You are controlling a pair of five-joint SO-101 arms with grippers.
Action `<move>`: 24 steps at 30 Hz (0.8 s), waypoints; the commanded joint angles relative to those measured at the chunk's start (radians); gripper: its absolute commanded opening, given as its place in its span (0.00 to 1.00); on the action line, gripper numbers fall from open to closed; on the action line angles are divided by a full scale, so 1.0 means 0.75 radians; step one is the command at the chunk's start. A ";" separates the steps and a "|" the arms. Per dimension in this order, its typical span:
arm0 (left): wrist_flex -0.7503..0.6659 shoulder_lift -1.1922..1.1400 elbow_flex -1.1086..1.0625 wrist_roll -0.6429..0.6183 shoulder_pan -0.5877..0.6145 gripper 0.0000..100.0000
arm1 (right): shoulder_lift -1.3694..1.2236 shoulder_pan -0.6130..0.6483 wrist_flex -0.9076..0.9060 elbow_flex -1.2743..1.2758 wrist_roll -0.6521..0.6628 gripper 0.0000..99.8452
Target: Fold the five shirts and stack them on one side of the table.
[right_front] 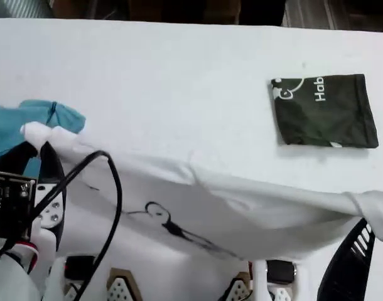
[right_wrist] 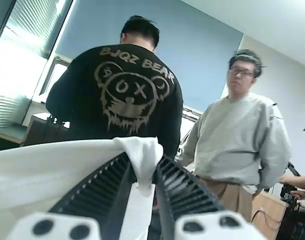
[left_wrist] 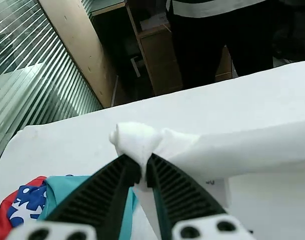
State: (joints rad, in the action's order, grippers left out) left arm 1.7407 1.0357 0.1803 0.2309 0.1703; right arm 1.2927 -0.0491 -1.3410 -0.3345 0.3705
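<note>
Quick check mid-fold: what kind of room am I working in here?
Probably an office or lab: a white table, slatted window blinds and a brown wooden shelf unit behind it.

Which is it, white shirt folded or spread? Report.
Spread, not folded: the white shirt hangs stretched between the left gripper and right gripper, each shut on one end.

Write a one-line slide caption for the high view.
Left gripper and right gripper hold a white shirt taut over the table; a folded dark green shirt and a teal shirt lie beyond.
</note>
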 commanded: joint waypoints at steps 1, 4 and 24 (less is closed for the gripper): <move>-0.033 -0.002 -0.040 -0.014 0.012 0.03 | -0.046 -0.017 0.005 0.033 -0.004 0.02; -0.137 -0.002 -0.175 -0.014 0.012 0.03 | -0.126 0.044 0.062 0.135 -0.006 0.02; -0.745 -0.481 -0.574 -0.014 0.002 0.03 | -0.398 0.109 0.652 0.902 0.006 0.02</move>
State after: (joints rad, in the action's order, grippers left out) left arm 1.2283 0.7963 -0.3537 0.2309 0.1688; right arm 1.0457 0.0276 -0.9283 0.3222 0.3705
